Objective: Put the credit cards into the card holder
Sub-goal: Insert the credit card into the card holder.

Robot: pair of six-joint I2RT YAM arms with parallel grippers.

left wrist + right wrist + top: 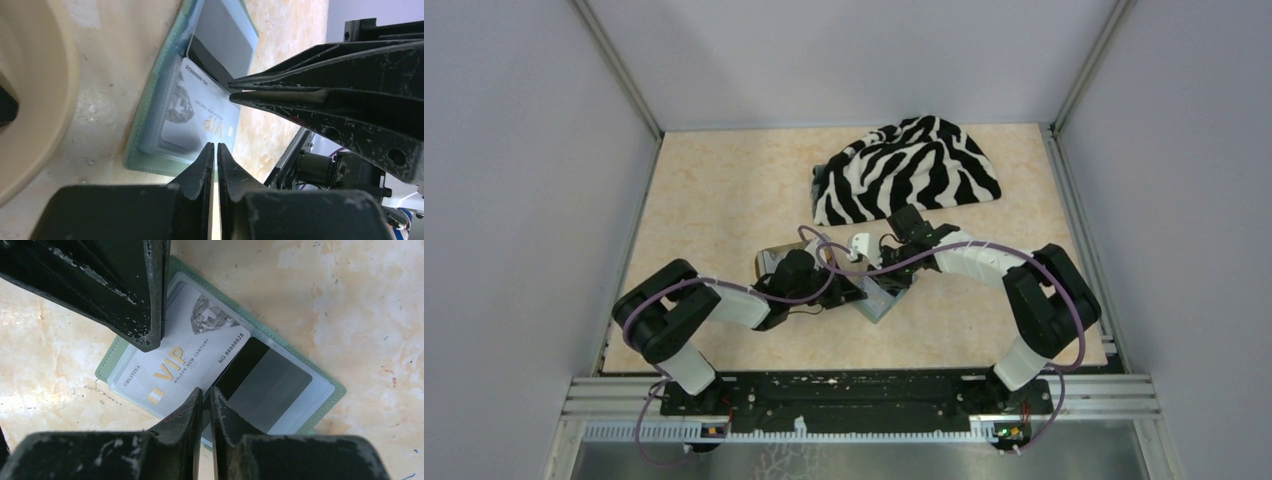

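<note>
Light, stiff, likely slippery VIP card (185, 360) lies on the card holder (102, 371), best pinched at its six-o'clock edge; left claw (216, 146) and right claw (205, 390) show mere slits, grip unclear.

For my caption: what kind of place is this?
Probably a robot test cell: plain grey walls enclose a table with aluminium framing, and a left arm and a right arm are bolted at its near edge.

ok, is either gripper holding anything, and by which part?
Cannot tell. Left gripper and right gripper, jaws almost closed, have tips at the VIP card lying flat in the card holder.
</note>
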